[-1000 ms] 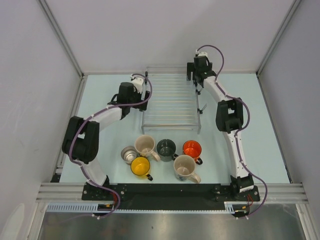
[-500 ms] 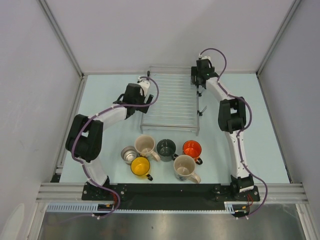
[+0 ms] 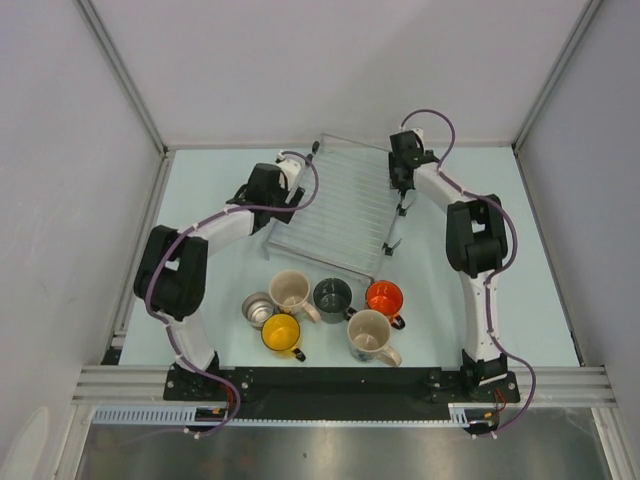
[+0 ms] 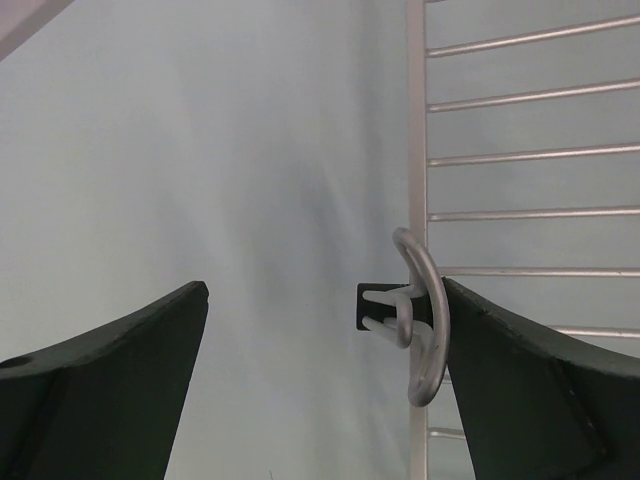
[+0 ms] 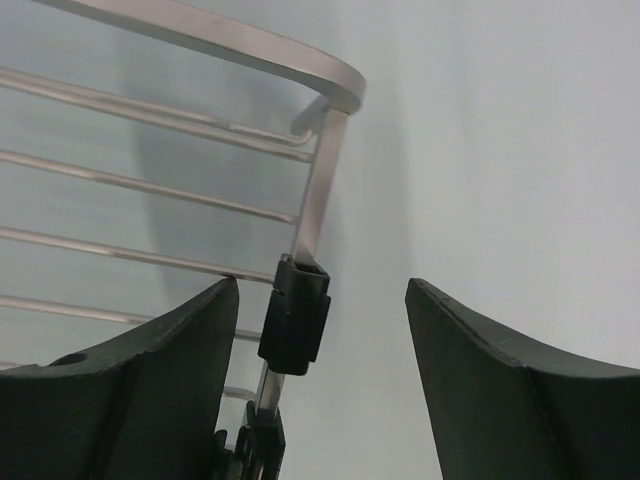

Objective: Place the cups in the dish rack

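Observation:
The dish rack [image 3: 340, 205] of thin silver wires lies skewed on the pale table behind the cups. My left gripper [image 3: 292, 192] is open at its left edge; in the left wrist view [image 4: 322, 290] the right finger [image 4: 520, 380] touches the rack's wire loop [image 4: 425, 320]. My right gripper [image 3: 400, 188] is open at its right edge, with a black foot [image 5: 295, 318] of the rack between the jaws [image 5: 320, 285]. Two beige cups [image 3: 290, 292] [image 3: 370, 335], a dark grey cup [image 3: 332, 294], an orange-red cup [image 3: 384, 297], a yellow cup [image 3: 281, 332] and a small steel cup [image 3: 258, 308] stand in front.
Grey walls and metal frame rails [image 3: 120, 80] enclose the table on the left, back and right. The rack's side rail [image 4: 415, 150] and corner rail [image 5: 320, 180] fill the wrist views.
The rack has turned clockwise from square to skewed. The right gripper has moved toward the cups; the left has hardly moved. The cups have not moved.

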